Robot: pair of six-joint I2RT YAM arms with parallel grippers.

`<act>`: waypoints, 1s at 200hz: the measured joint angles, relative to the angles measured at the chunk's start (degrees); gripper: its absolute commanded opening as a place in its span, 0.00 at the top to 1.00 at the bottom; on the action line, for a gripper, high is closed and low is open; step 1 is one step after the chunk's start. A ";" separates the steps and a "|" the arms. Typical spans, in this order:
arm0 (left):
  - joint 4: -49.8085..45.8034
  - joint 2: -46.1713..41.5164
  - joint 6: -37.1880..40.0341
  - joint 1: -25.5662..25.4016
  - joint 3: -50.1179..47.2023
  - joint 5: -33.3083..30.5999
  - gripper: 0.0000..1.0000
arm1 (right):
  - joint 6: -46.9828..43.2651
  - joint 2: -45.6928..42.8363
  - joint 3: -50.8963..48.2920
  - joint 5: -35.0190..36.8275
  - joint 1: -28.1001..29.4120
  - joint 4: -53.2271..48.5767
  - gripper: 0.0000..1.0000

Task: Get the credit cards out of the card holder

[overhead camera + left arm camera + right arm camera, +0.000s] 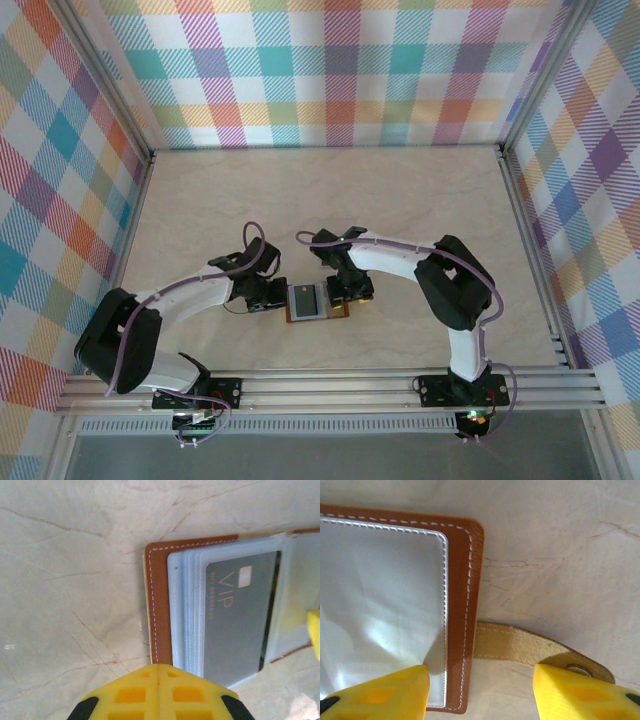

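The card holder (312, 301) lies open and flat on the table between my two grippers. In the left wrist view its brown stitched cover (160, 605) frames clear sleeves, and a grey credit card (240, 620) marked VIP sits inside the top sleeve. My left gripper (159, 667) is shut, with nothing between its fingers, its tip over the holder's left edge. My right gripper (480, 695) is open astride the holder's right edge (465, 630). One of its fingers (385, 692) rests on the clear sleeve, and the other is by the snap tab (530, 647).
The table is pale and marble-patterned, with bare surface (330, 200) behind the holder. Plaid walls (330, 70) and aluminium frame rails (530, 250) enclose it on three sides. The arms' bases sit on the near rail (330, 385).
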 measured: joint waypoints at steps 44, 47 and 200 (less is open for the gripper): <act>-1.97 -0.17 0.24 -0.61 4.35 0.07 0.94 | -0.02 -1.40 -1.29 -0.94 0.00 1.55 0.47; -1.97 0.00 0.26 -0.61 4.63 0.07 0.93 | -0.02 -1.57 -1.29 -1.16 0.00 1.60 0.47; -1.36 12.50 3.17 -2.34 8.79 0.24 0.94 | 1.70 -10.05 -2.58 -19.54 -0.68 13.29 0.66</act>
